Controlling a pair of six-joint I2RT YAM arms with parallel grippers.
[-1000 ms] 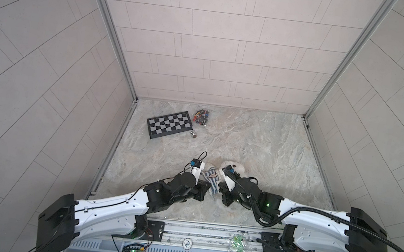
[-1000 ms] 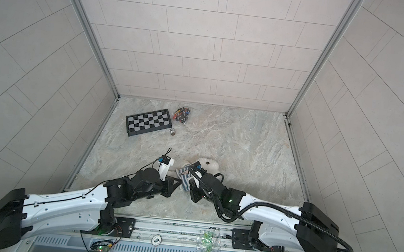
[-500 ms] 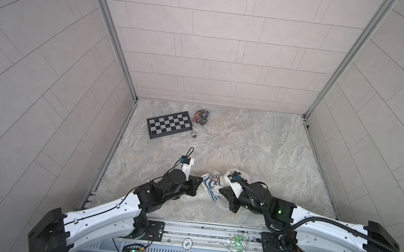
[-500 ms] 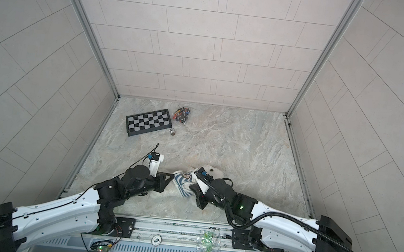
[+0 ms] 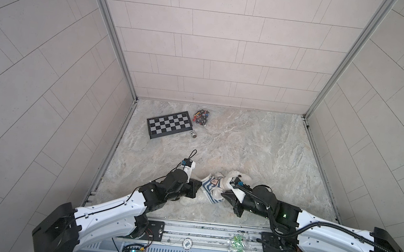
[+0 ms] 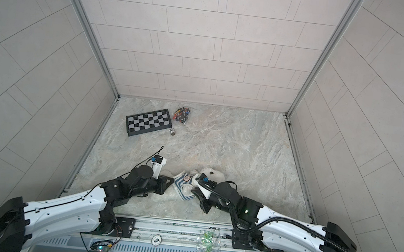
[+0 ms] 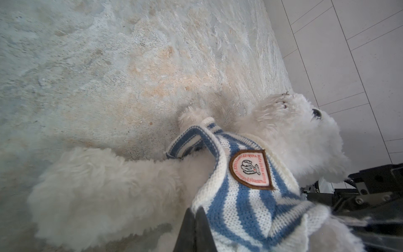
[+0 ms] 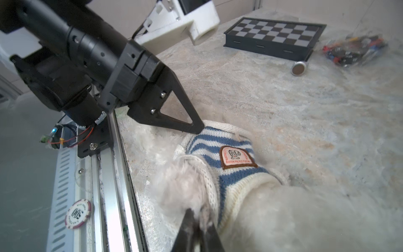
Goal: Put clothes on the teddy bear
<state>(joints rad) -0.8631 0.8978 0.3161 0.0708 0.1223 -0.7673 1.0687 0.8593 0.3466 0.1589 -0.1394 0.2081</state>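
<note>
The white fluffy teddy bear (image 5: 238, 175) (image 6: 210, 172) lies near the table's front edge, wearing a blue-and-white striped shirt (image 5: 210, 187) (image 6: 184, 182) with a chest badge. My left gripper (image 5: 199, 187) (image 7: 194, 210) is shut on the shirt's (image 7: 246, 203) lower hem, beside a furry leg. My right gripper (image 5: 223, 193) (image 8: 197, 215) is at the sleeve on the bear's (image 8: 305, 218) other side. Its jaws stand a narrow gap apart, with fur of a blurred paw between them. The left gripper (image 8: 197, 129) touches the shirt (image 8: 231, 176) in the right wrist view.
A black-and-grey chessboard (image 5: 168, 124) lies at the back left. Beside it are a bag of small coloured parts (image 5: 202, 113) and a small metal cylinder (image 5: 193, 134). A poker chip (image 8: 77, 215) and a bag of green parts (image 5: 237, 249) rest on the front rail.
The right gripper's jaws have parted slightly around the paw. The left gripper drew a little to the left with the hem and is still there. The bear shifted slightly towards the front.
</note>
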